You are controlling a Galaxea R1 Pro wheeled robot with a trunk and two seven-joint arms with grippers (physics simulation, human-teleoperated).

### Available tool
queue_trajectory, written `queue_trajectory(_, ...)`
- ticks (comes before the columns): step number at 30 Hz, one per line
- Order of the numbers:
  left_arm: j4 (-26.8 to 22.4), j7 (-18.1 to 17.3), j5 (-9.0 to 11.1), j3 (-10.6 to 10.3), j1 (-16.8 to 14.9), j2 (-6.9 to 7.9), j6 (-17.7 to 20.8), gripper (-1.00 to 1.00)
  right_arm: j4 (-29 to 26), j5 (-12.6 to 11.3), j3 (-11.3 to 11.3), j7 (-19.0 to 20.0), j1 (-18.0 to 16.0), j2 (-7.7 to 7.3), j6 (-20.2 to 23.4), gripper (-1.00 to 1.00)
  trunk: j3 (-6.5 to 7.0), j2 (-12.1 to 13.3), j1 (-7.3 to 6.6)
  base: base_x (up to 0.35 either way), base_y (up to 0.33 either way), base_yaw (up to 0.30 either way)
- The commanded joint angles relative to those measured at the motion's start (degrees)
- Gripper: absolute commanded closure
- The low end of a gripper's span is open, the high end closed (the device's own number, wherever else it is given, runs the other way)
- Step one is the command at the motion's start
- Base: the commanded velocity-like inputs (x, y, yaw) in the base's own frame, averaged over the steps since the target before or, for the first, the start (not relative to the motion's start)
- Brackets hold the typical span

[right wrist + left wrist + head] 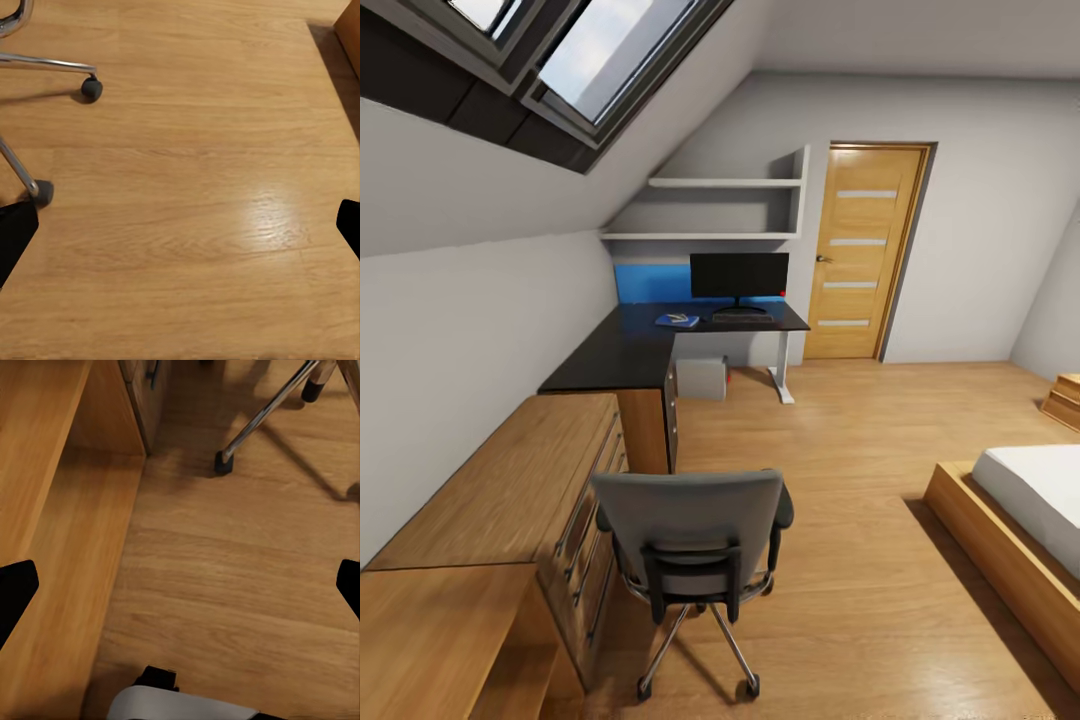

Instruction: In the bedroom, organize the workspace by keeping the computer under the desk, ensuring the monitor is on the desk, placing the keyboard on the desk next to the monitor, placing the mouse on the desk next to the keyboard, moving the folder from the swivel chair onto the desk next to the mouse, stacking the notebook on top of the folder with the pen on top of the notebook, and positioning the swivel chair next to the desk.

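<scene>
Wood floor below both open hands; swivel chair nearby.

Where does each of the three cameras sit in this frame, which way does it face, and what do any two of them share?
Head view: high on the robot, facing forward and down over the bedroom; swivel chair near, desk and monitor far; none of the robot's body identifiable.
Left wrist view: on the left arm, facing down at the wood floor beside a wooden cabinet; left tool fingertips at both edges, open.
Right wrist view: on the right arm, facing down at floor; right tool fingertips at both edges, open.
Shared: both wrist views catch the chair's chrome legs and castors.
</scene>
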Motion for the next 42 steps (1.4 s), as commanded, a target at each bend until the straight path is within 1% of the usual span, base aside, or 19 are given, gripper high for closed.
queue_trajectory(1,0.0,0.5,0.2,-0.5,0.0,0.02,-0.2,-1.0,0.1,-0.3,0.5,-0.1,-0.1,0.03,-0.2,-1.0,-0.25,-0.5,0.21,-0.212,0.0,0.0)
queue_trajectory(7,0.0,0.5,0.2,-0.5,0.0,0.05,-0.2,-1.0,0.1,-0.3,0.5,-0.2,-0.1,0.06,-0.1,-1.0,-1.33,-2.9,1.52,-0.115,0.0,0.0)
queue_trajectory(19,0.0,0.5,0.2,-0.5,0.0,0.01,-0.3,-1.0,0.1,-0.3,0.6,-0.1,-0.1,0.14,0.0,-1.0,-3.48,-7.7,4.16,-0.017,0.0,0.0)
queue_trajectory(27,0.0,0.3,0.5,-0.5,-0.1,0.08,-0.1,-1.0,0.1,-0.3,0.5,2.2,-0.1,-0.02,0.0,-1.0,-4.92,-10.9,5.92,0.0,0.0,0.0)
queue_trajectory(29,0.0,0.3,0.5,-0.5,-0.1,0.08,-0.1,-1.0,0.1,-0.3,0.5,2.2,-0.1,0.01,0.0,-1.0,-5.28,-11.7,6.36,0.0,0.0,0.0)
queue_trajectory(31,-1.9,0.4,0.4,-0.5,-1.1,0.08,0.7,-1.0,0.0,-0.4,0.5,2.2,-0.1,0.06,0.1,-1.0,-5.64,-12.5,6.8,0.0,0.0,0.0)
queue_trajectory(33,-3.4,0.5,0.4,-0.5,-2.5,0.08,3.7,-1.0,-0.1,-0.5,0.5,2.2,-0.1,0.05,0.1,-1.0,-6.0,-13.3,7.24,0.0,0.0,0.0)
queue_trajectory(34,-4.2,0.5,0.4,-0.5,-3.8,0.08,7.4,-1.0,-0.4,-0.4,0.5,2.2,-0.1,0.05,0.0,-1.0,-6.18,-13.7,7.45,0.0,0.0,0.0)
queue_trajectory(36,-4.5,0.5,0.4,-0.4,-4.9,0.07,9.9,-1.0,-0.5,-0.5,0.4,2.2,-0.1,0.04,-0.1,-1.0,-6.54,-14.5,7.89,0.0,0.0,0.0)
queue_trajectory(37,-4.7,0.4,0.4,-0.4,-6.0,0.02,12.3,-1.0,-0.9,-0.5,0.4,2.2,-0.1,0.05,-0.2,-1.0,-6.72,-14.9,8.11,0.0,0.0,0.0)
queue_trajectory(41,-4.9,0.3,0.5,-0.4,-8.2,-0.36,16.1,-1.0,-3.0,-0.7,0.3,2.1,-0.1,0.02,0.0,-1.0,-7.43,-16.5,8.99,0.0,0.0,0.0)
queue_trajectory(42,-4.9,0.2,0.5,-0.4,-9.4,-0.56,17.9,-1.0,-4.6,-0.9,0.2,2.1,-0.1,0.01,0.1,-1.0,-7.61,-16.9,9.21,0.0,0.0,0.0)
